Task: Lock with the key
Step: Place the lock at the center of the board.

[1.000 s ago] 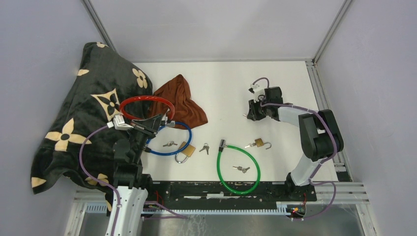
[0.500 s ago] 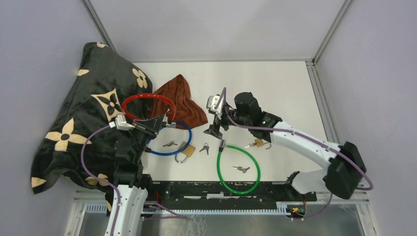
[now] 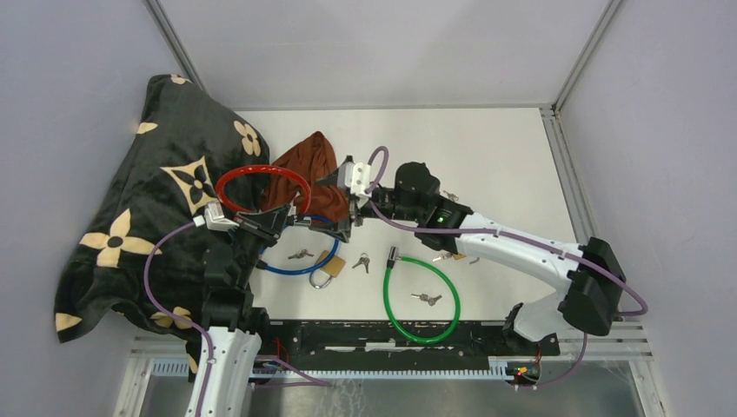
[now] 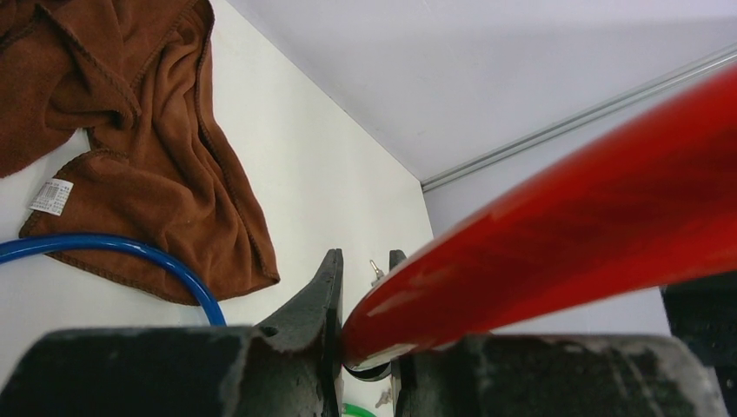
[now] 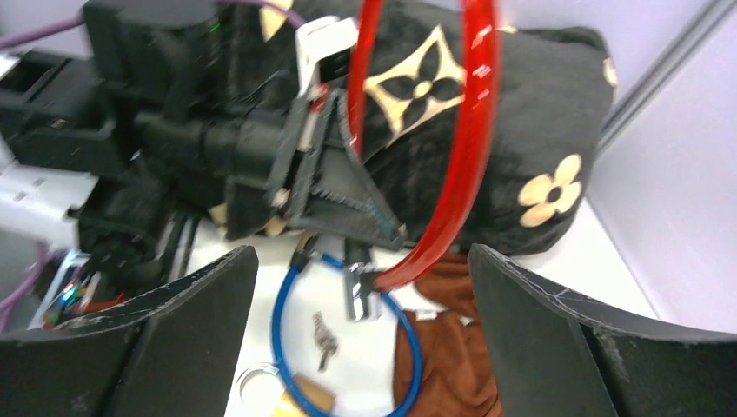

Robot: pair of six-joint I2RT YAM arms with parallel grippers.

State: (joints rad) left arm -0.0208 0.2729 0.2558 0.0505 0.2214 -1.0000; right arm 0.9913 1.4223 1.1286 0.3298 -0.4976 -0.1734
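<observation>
The left claw (image 3: 289, 217) pinches the red looped cable lock (image 3: 261, 171), covering part of it. The right claw (image 3: 341, 207) gapes wide just beside it.

arms (image 3: 521, 248): white links, black joints | cables (image 3: 145, 276): purple | jaws: black

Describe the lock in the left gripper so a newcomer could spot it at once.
Find the black flower-patterned blanket on the left. At its inner edge the left gripper clamps a red cable lock, loop held upright. The blue cable lock and green cable lock lie flat.
</observation>
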